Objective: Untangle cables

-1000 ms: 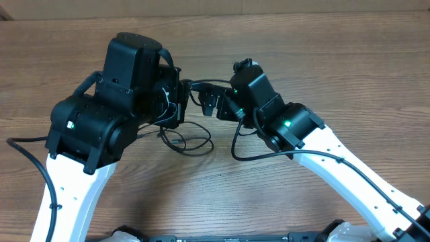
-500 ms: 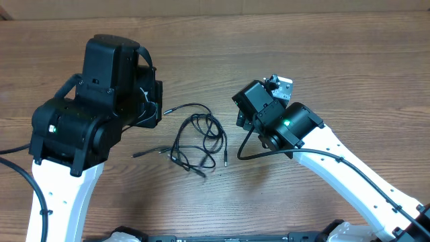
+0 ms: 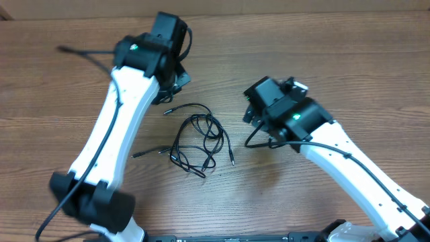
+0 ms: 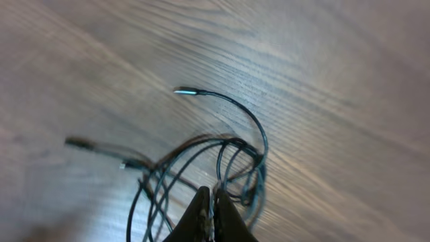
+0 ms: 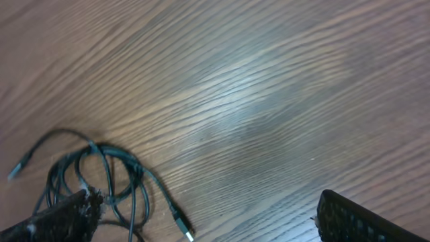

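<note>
The cables (image 3: 199, 137) lie in a loose tangle of thin black loops on the wooden table (image 3: 349, 60), between the two arms. Plug ends stick out at the upper left (image 3: 167, 111), the left (image 3: 136, 154) and the lower right (image 3: 232, 161). My left gripper (image 3: 172, 83) hovers just behind the tangle, shut and empty; in the left wrist view (image 4: 211, 214) the cables (image 4: 225, 151) lie beyond its closed tips. My right gripper (image 3: 250, 115) is to the right of the tangle, open and empty. In the right wrist view (image 5: 201, 222) the cables (image 5: 101, 171) lie by its left finger (image 5: 64, 218).
The left arm (image 3: 111, 128) stretches diagonally across the left half of the table, its base at the front edge (image 3: 94, 208). The right arm (image 3: 349, 161) comes in from the front right. Thick black robot wires trail at the far left (image 3: 80, 50) and under the right wrist (image 3: 269, 144).
Both grippers have pulled apart from the middle and the cables now lie loose on the table. The left arm has swung back and stretched far; the right gripper has moved right.
</note>
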